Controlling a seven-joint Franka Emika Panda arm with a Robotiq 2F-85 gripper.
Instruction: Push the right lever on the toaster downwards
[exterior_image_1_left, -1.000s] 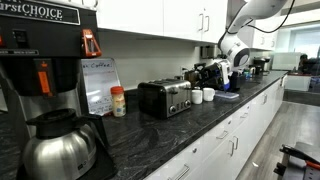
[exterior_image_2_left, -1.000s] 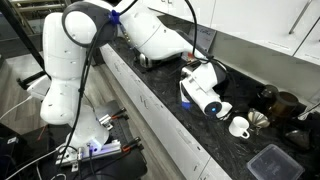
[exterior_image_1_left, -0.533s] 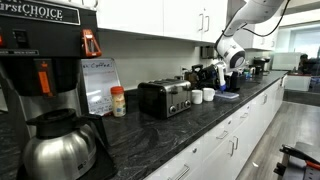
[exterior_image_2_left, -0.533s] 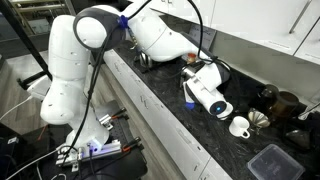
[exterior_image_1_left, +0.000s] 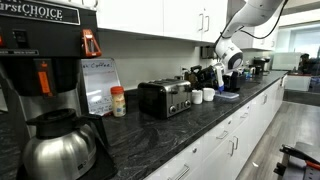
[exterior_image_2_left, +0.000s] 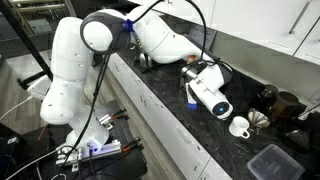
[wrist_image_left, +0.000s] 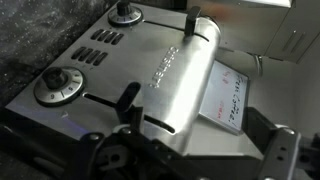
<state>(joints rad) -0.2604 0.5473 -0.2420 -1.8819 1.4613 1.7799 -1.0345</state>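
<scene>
End effector (wrist_image_left: 200, 140), spread wide and empty, hangs close to the toaster (wrist_image_left: 165, 70) ahead. Lever (wrist_image_left: 128, 95) looks unpressed; push remains.

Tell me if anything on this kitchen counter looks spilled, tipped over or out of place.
Nothing stands out. The toaster sits upright on the counter, the white cups beside it stand upright, and no spill shows.
</scene>
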